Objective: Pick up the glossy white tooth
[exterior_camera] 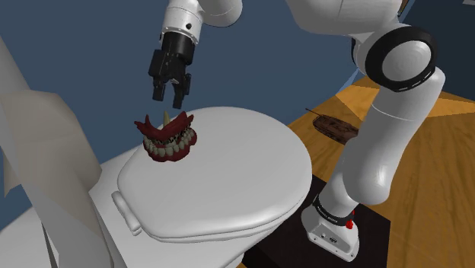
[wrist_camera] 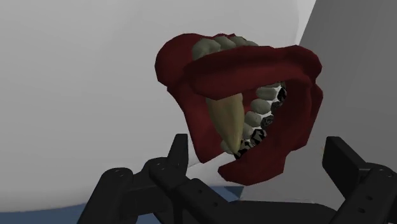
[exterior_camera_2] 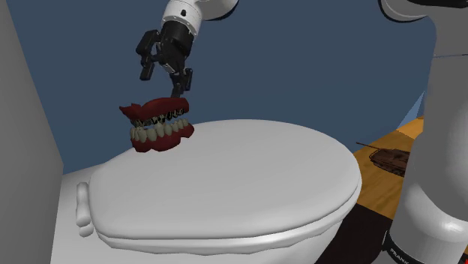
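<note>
The tooth is a set of false teeth (exterior_camera: pixel 168 138) with dark red gums, rows of off-white teeth and one long yellowish fang. It rests on the far end of a white toilet lid (exterior_camera: pixel 228 171), near the cistern. My black gripper (exterior_camera: pixel 169 100) hangs open a short way above it, touching nothing. From the second exterior view the teeth (exterior_camera_2: pixel 157 127) sit on the lid (exterior_camera_2: pixel 240 180) just below the gripper (exterior_camera_2: pixel 161 84). Seen from the wrist, the red jaws and fang (wrist_camera: pixel 242 108) lie ahead of the gripper (wrist_camera: pixel 261 156), whose fingers stand wide apart.
A pale cistern (exterior_camera: pixel 42 152) rises behind the lid at the shoulder view's left. A small brown toy tank (exterior_camera: pixel 333 126) lies on the wooden floor (exterior_camera: pixel 426 175) beyond the toilet. The arm's base (exterior_camera: pixel 335 224) stands on its dark stand (exterior_camera: pixel 373 240). A blue wall is behind.
</note>
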You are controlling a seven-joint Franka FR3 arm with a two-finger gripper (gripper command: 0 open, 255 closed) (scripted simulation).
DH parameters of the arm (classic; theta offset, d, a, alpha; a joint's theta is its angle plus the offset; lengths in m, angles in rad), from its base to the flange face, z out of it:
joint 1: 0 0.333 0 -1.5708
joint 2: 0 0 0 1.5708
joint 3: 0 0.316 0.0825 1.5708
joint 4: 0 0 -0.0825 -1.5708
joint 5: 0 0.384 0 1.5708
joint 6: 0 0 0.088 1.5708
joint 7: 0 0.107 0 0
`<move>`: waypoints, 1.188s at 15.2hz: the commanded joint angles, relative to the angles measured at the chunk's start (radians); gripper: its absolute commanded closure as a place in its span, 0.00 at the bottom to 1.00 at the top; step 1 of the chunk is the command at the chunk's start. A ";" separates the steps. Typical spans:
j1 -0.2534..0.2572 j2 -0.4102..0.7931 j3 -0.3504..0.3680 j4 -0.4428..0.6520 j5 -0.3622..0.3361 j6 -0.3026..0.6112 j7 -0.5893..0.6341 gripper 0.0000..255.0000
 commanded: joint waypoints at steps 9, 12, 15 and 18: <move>0.008 0.018 0.007 -0.073 0.017 0.074 -0.052 0.00; 0.008 0.016 0.007 -0.075 0.017 0.074 -0.053 1.00; 0.008 0.015 0.007 -0.076 0.017 0.074 -0.053 1.00; 0.009 0.014 0.008 -0.078 0.018 0.075 -0.053 1.00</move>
